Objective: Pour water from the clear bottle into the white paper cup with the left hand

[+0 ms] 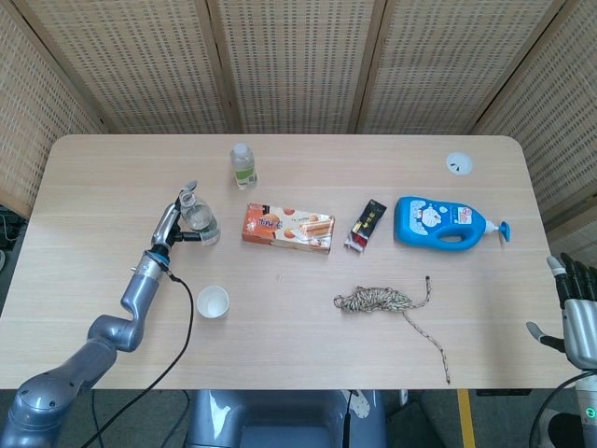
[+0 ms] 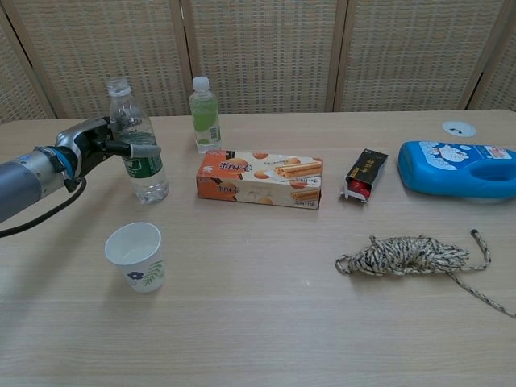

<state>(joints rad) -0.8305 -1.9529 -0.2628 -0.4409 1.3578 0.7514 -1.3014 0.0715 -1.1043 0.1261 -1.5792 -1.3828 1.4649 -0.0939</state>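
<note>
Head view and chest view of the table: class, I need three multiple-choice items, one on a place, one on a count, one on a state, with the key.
1. Where does the white paper cup stand?
A. Nearer the robot than the clear bottle
B. Behind the biscuit box
C. Beside the blue jug

2. How many upright bottles are on the table?
A. One
B. Two
C. Four

3. What is the left hand doing?
A. Lying flat on the table
B. Reaching the clear bottle, fingers at its label
C. Holding the cup

Key: 1 A, the cup sits in front of the bottle in the chest view. 2 B, the clear bottle and the small green-labelled bottle. 3 B, the chest view shows the fingers against the label; a full grip cannot be confirmed.
</note>
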